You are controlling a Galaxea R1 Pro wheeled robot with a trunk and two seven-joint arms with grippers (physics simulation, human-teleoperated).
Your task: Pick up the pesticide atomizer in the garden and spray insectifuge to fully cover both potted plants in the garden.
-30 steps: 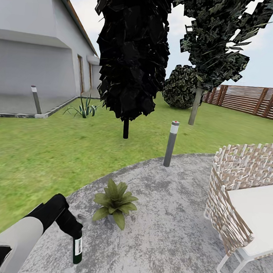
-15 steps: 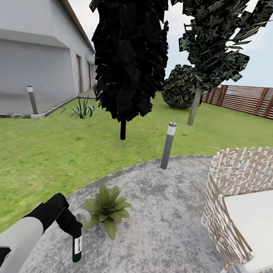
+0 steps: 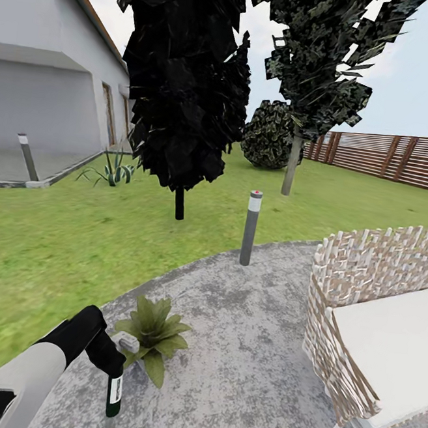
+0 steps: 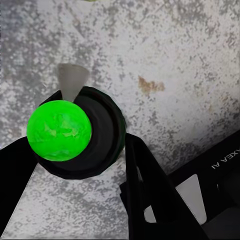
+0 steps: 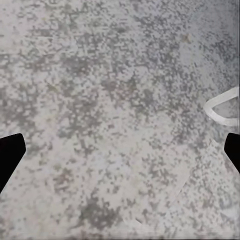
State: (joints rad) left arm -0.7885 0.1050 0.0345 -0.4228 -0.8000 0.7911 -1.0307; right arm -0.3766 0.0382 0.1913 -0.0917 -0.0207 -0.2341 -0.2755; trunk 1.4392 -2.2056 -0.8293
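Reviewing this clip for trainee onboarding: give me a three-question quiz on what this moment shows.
1. True or false: the left gripper holds the pesticide atomizer.
2. The potted plant stands on: A) lawn B) paved patio C) wicker chair.
3. What grey post stands at the patio's far edge?

Key: 1 true; 2 B; 3 the bollard.

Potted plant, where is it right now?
Head view, lower left: the potted plant sits on the grey patio near its lawn edge, just beyond the bottle held in the left tool.
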